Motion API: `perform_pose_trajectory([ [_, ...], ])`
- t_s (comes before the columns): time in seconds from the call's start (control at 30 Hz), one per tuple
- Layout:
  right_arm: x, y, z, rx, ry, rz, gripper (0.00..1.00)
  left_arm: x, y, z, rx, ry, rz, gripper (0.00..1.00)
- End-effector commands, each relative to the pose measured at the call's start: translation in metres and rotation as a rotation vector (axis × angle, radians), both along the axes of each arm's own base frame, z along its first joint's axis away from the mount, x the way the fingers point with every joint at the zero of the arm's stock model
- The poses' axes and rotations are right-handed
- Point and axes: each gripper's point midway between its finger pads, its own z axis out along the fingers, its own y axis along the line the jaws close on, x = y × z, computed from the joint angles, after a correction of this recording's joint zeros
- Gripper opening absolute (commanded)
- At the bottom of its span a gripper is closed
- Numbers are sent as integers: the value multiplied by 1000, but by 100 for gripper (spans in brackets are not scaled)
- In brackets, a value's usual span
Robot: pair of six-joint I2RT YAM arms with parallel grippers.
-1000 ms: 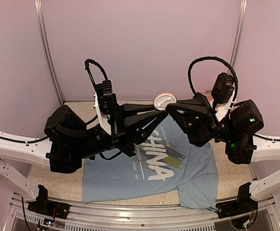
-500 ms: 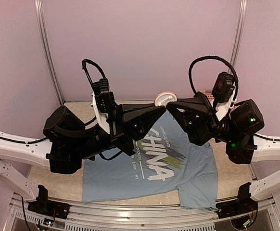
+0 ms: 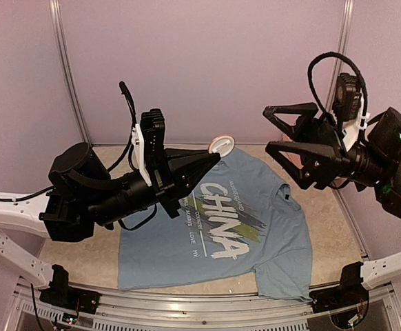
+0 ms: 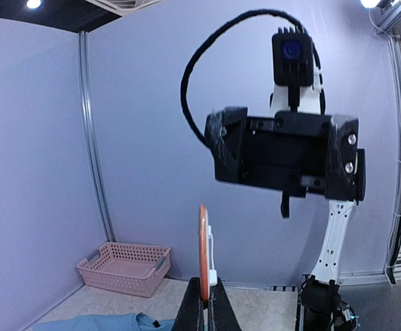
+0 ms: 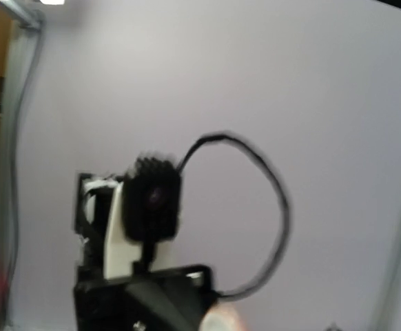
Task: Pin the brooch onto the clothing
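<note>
The clothing (image 3: 276, 238) lies on the table (image 3: 69, 254), the brooch (image 3: 222, 145) over its far edge, the basket (image 4: 125, 265) behind.

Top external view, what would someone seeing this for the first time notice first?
A light blue T-shirt with big white CHINA lettering lies spread flat on the table, low in the middle of the view. Above its far edge, the left tool is shut on a round brooch, holding it up in the air. At the upper right, the right tool stands wide open and empty.

A lab test booth: plain lilac panel walls (image 3: 200, 69), aluminium frame rails (image 3: 68, 76) (spotlights (image 4: 34, 3) overhead).
</note>
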Motion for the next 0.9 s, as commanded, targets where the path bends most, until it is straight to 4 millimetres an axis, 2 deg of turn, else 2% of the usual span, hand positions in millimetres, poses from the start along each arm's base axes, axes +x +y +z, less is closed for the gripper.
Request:
perform_pose_trajectory([
  [0.0, 19, -4, -47, -393, 76, -137, 71, 9, 5, -36, 253, 58, 62, 0],
  [0.1, 29, -1, -64, -538, 102, -183, 58, 2, 3, -59, 395, 70, 38, 0],
  [0.13, 32, 1, -64, -568, 95, -192, 54, 0, 3, -65, 433, 74, 34, 0],
  [0.3, 25, 17, -73, -691, 46, -109, 37, -6, 1, -84, 524, 91, -3, 0],
  [0.47, 21, 31, -95, -774, 45, -39, 30, -7, -9, -99, 576, 107, -14, 0],
  [0.67, 21, 33, -107, -786, 52, -36, 23, -8, -12, -100, 578, 95, -25, 0],
  [0.73, 20, 31, -110, -792, 54, -33, 23, -8, -13, -99, 574, 91, -25, 0],
  [0.87, 15, 29, -115, -800, 56, -6, 30, -8, -12, -98, 570, 90, -24, 0],
])
